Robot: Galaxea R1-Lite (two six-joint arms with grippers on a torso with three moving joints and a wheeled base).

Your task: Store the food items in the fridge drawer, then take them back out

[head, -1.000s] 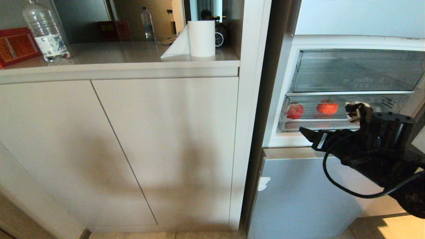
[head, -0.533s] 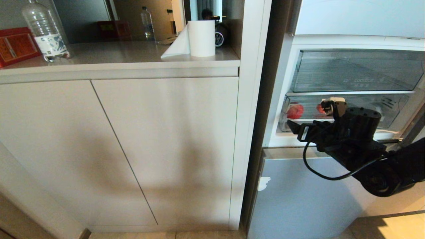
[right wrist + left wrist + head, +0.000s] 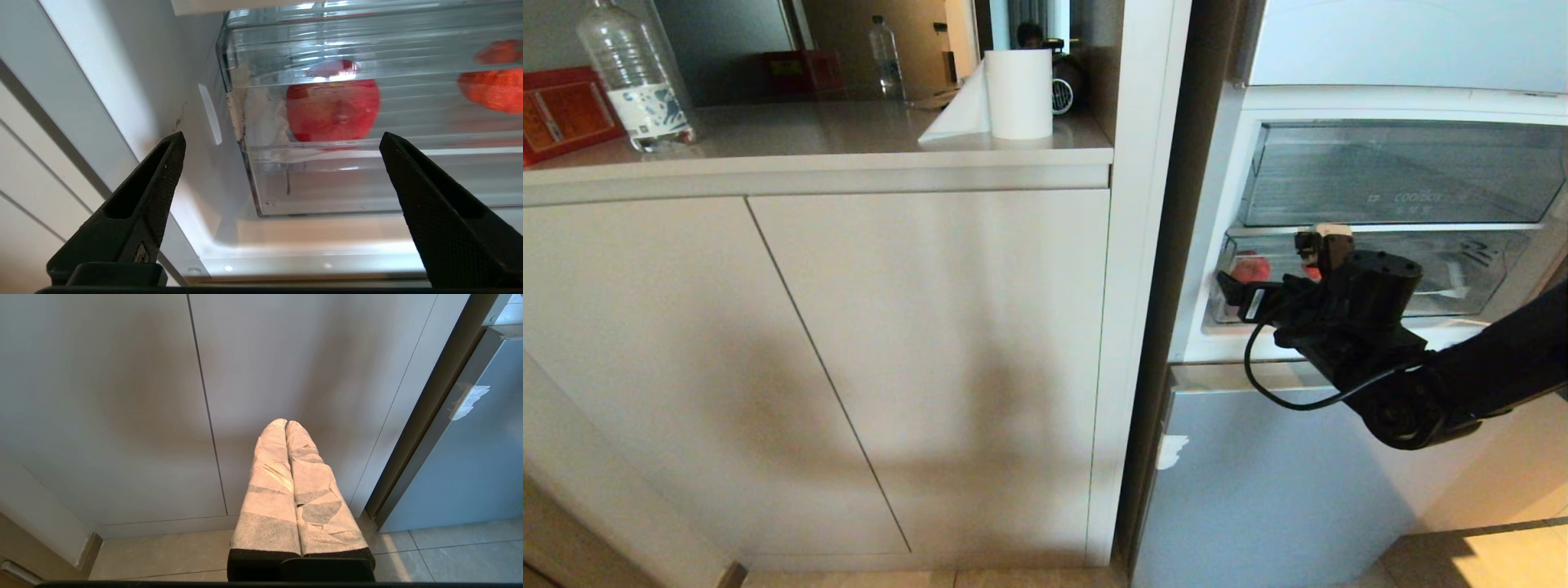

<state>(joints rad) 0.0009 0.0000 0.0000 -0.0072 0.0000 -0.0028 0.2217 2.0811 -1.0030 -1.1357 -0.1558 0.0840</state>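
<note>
Pale cabinet doors fill the left half of what you see from the head camera, under a countertop that carries a roll of paper towel, a clear plastic bottle and a red box. To the right the fridge stands open, with a taller clear bin bearing printed lettering on the upper level and the fridge drawer right beneath it.

Your right gripper is just in front of the left end of that drawer, reaching in from the right side of the head view, and the arm hides much of the drawer's front. In the right wrist view its two black fingers stand wide apart with nothing between them, and they frame the clear front wall of the drawer without touching it as far as you can tell.

Inside the drawer, behind the clear wall, a round red fruit sits near the left corner on the ribbed floor; in the head view it shows just past the gripper. A second, more orange fruit lies farther along the drawer, well apart from the first.

Your left gripper hangs low in front of the cabinet doors, its padded fingers pressed together and holding nothing, pointing toward the base of the cabinet above the tiled floor.
</note>
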